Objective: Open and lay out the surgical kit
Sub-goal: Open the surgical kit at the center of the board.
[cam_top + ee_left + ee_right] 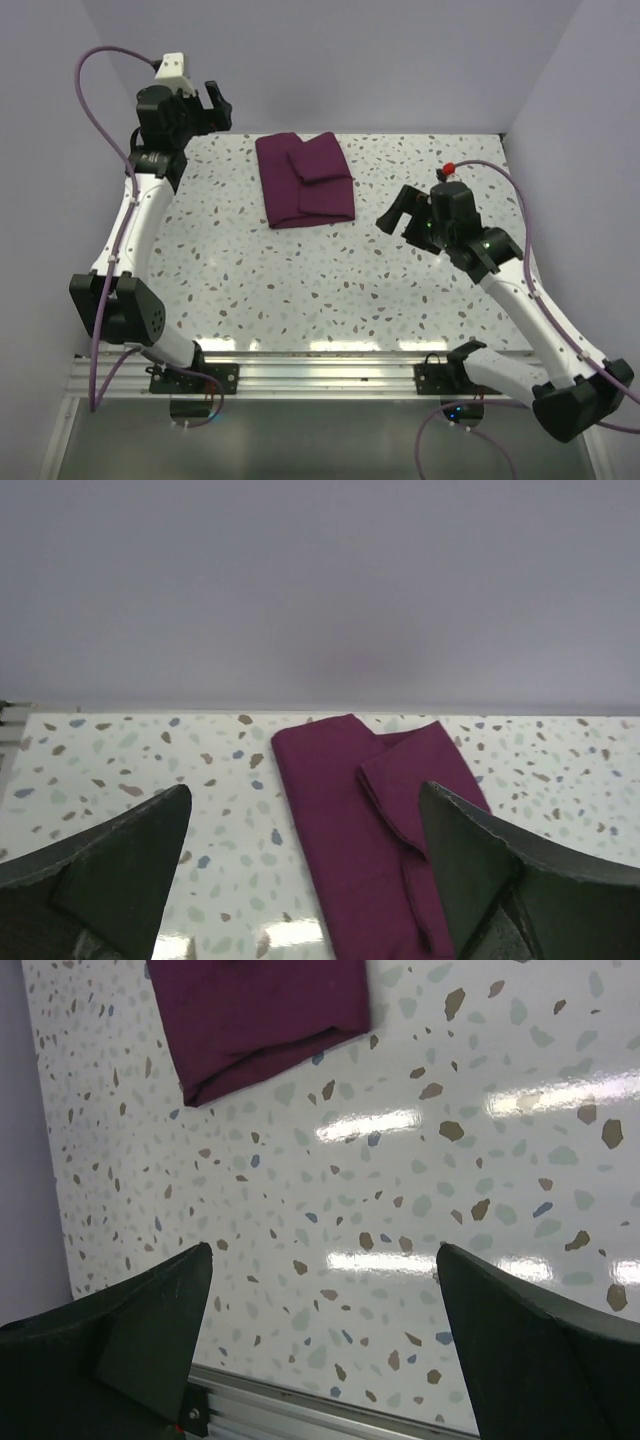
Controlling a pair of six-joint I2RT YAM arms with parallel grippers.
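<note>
The surgical kit [304, 179] is a folded dark purple cloth bundle lying at the back middle of the speckled table, with a smaller flap folded over its top right. Its contents are hidden inside the wrap. My left gripper [217, 107] hangs open above the table's back left, to the left of the bundle; in the left wrist view the kit [365, 820] lies ahead between the wide-apart fingers [120, 865]. Open as well, my right gripper [400, 213] hovers to the right of the bundle, apart from it. The kit's corner [260, 1020] shows at the top of the right wrist view.
The white terrazzo table [300, 290] is boxed in by pale lilac walls at the back and both sides. An aluminium rail [320, 365] runs along the near edge. Purple cables [100, 110] loop from each arm.
</note>
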